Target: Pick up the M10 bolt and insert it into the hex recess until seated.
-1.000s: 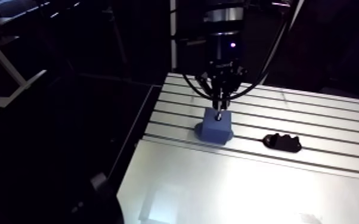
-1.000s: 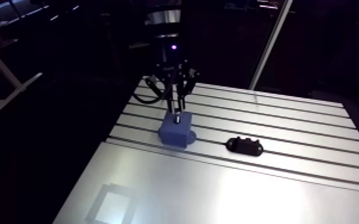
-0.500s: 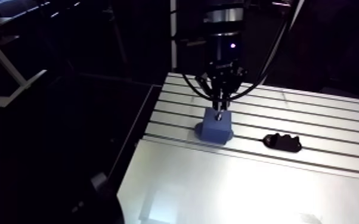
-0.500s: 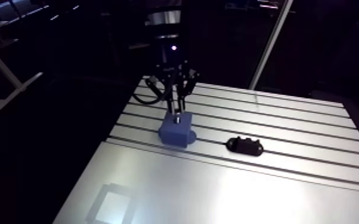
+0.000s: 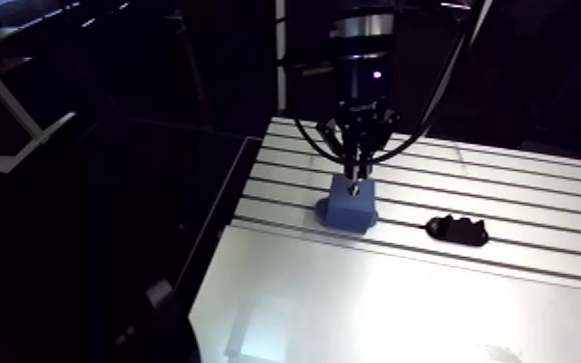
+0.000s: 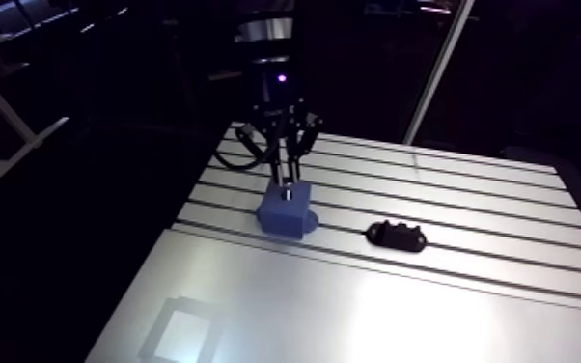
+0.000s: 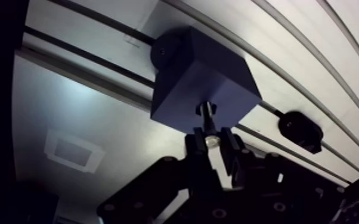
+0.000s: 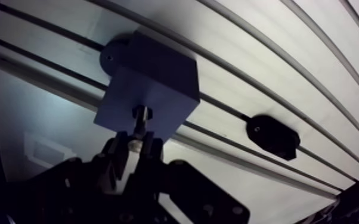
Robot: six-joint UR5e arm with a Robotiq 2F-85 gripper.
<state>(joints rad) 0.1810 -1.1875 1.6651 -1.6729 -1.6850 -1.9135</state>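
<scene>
1. In the arm view the gripper [image 5: 355, 172] comes straight down over a blue block [image 5: 347, 205]. The block stands on the slotted aluminium table [image 5: 507, 183], near the table's 9 o'clock side.
2. The wrist view shows the two fingers [image 7: 192, 146] clamped close on the M10 bolt [image 7: 206, 121]. The bolt runs between them in line with the gripper.
3. The bolt's far end meets the hex recess [image 7: 206, 109], a small dark opening in the block's top face near the middle. How deep it sits in the recess cannot be told.
4. The bolt's near end shows as a bright spot between the fingertips.
5. The block is a plain cube with a rounded foot [image 7: 165, 51] sticking out at its base on each of two opposite sides. It straddles one of the table's dark slots.
6. A small black part [image 5: 456, 230] lies flat on the table at about 3 o'clock from the block in the arm view. It is well apart from the block and untouched, over a slot.
7. A pale square mark [image 6: 183, 333] sits on the smooth plate at about 7 o'clock from the block.
</scene>
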